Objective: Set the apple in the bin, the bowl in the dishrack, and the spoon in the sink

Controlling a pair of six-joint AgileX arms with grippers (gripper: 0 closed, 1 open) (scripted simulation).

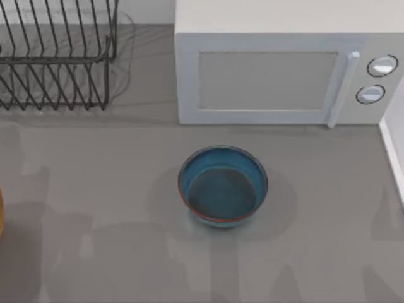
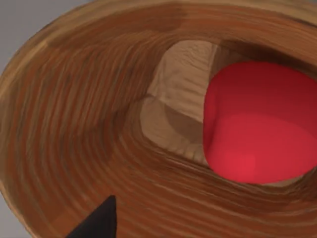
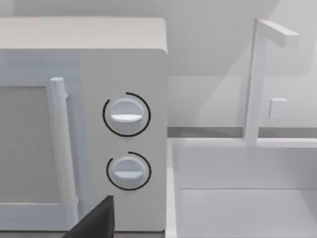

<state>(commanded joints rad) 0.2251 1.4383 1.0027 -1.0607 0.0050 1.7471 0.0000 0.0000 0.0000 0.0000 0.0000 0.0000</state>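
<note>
Top view: logged bowl [image 1: 222, 158] upright on table [image 1: 95, 189], just in front of microwave [image 1: 265, 79], a bit toward its left side. Tagged dishrack [image 1: 57, 61] left of the microwave, near it but apart. Caught a brown sliver of bin [image 1: 1, 214] at the table's left edge, well out front-left of the microwave. Marked a pale sink [image 1: 394, 151] edge just right of the microwave.

Left wrist view: looked straight down into the wooden bin [image 2: 74, 124]. Found apple [image 2: 255, 121] resting low inside, against the bin's inner wall near the floor. Spotted one dark tip of left gripper [image 2: 96, 223] above the bin wall, apart from the apple. Could not tell whether that pincer stood apart or together. Judged the apple step done.

Right wrist view: faced the microwave [image 3: 29, 74] front, two dials [image 3: 126, 115], with the sink [image 3: 247, 163] and faucet [image 3: 255, 84] just right of it. Spotted one dark tip of right gripper [image 3: 94, 223] in front of the microwave's dial side. Could not tell its pincer state either. Read it as parked.

Step in hand, as judged: clearing the bin, then the bowl. Best done by rising straight up clear of the bin wall before swinging toward the microwave, coming down on the bowl's rim on the side away from the microwave, pinching wall and rim firmly, carrying level and high enough to clear the rack's wires.
</note>
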